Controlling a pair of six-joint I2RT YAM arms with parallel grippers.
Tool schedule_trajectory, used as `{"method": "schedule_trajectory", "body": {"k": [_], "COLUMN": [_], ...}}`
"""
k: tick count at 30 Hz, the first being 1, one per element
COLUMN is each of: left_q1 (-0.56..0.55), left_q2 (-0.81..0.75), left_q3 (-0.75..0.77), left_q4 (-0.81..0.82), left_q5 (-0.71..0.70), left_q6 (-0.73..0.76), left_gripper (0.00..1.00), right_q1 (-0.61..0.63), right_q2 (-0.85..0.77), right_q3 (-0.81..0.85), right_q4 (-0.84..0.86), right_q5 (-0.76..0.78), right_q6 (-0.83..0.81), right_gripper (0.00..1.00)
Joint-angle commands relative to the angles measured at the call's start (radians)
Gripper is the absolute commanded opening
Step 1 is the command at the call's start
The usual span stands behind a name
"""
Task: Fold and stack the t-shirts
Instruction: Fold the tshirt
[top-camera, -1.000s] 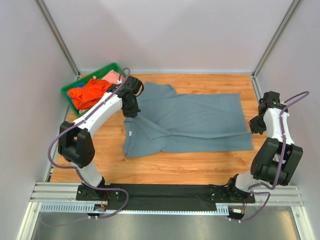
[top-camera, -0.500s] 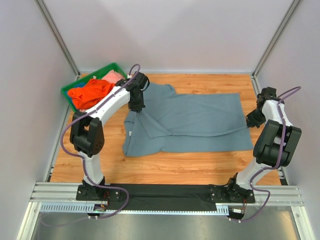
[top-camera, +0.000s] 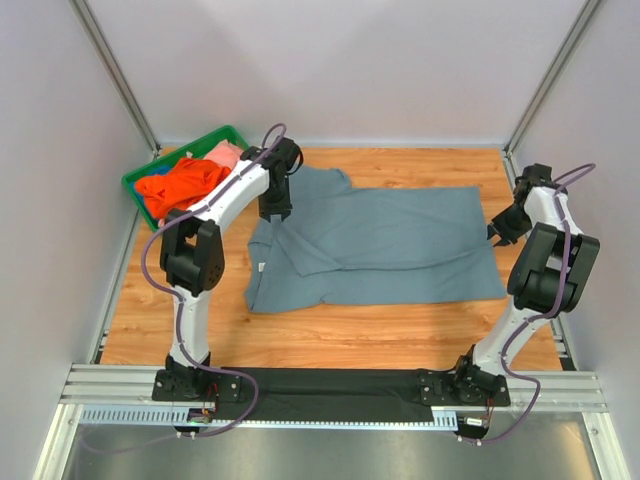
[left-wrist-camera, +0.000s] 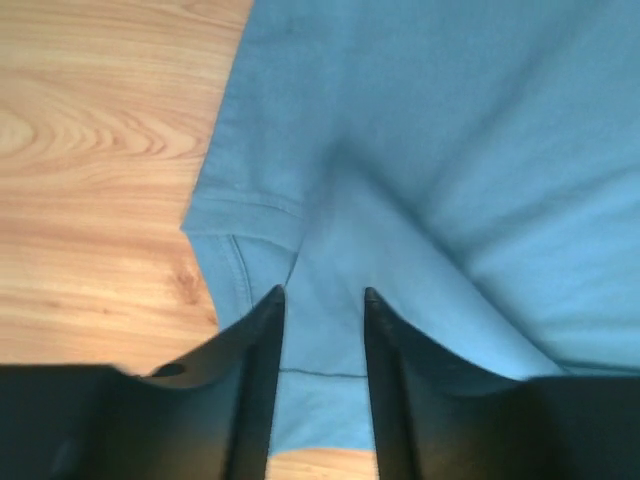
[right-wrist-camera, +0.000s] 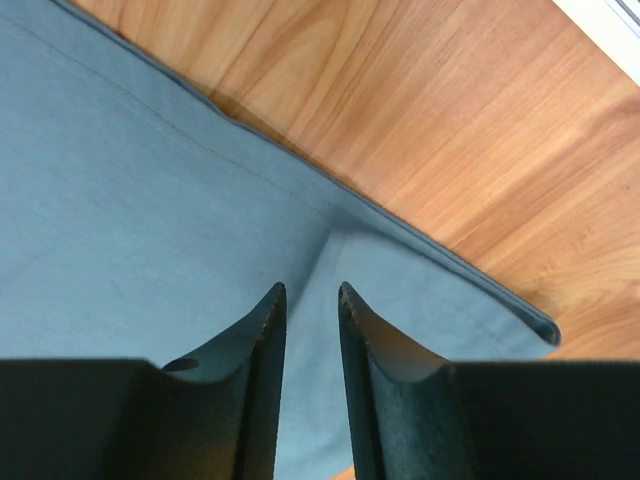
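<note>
Both arms have swung farther back across the counter (top-camera: 330, 335) than they were a second ago, and both hands have just come loose.

Far left, the green bin (top-camera: 150, 172) holds the orange t-shirt (top-camera: 185, 185) and the pink t-shirt (top-camera: 225, 153) in a heap. I think they wait for their turn.

Next comes my left hand (top-camera: 275, 208). It has moved up toward the shoulder of the grey-blue t-shirt (top-camera: 400, 245). In the left wrist view its two fingers (left-wrist-camera: 262, 330) stand a little apart. The cloth lies under them with a small pinched ridge, so I think it has let go.

The grey-blue t-shirt lies spread in the middle of the counter, with its left part folded over onto itself.

Far right, my right hand (top-camera: 497, 232) has moved back to the shirt's right edge. Its fingers (right-wrist-camera: 265, 320) are also a little apart above the hem, holding nothing.

To me this means one fold is laid down. The shirt is not small and neat yet, so more folds are needed.
</note>
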Motion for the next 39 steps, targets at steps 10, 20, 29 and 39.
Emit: {"method": "schedule_trajectory", "body": {"k": [10,20,29,39], "left_q1": [-0.026,-0.066,-0.064,0.008], "left_q2": [-0.361,-0.602,-0.403,-0.346], "left_q3": [-0.218,-0.826,-0.830,-0.793], "left_q4": [-0.129,0.152,0.046,-0.043], "left_q5": [0.100,0.351,0.081,-0.070], "left_q6": [-0.043,-0.174,-0.189,-0.201], "left_gripper": [0.59,0.48,0.42,0.40], "right_q1": [0.010,0.010,0.010,0.015], "right_q2": [-0.081,-0.109,-0.083,-0.086], "right_q3": [0.024,-0.194,-0.294,-0.366], "right_q4": [-0.330,-0.155,-0.012,0.008], "right_q5": [0.085,0.094,0.249,0.281], "right_q6": [0.036,0.045,-0.009,0.014], "right_gripper": [0.38,0.36,0.34,0.33]}}
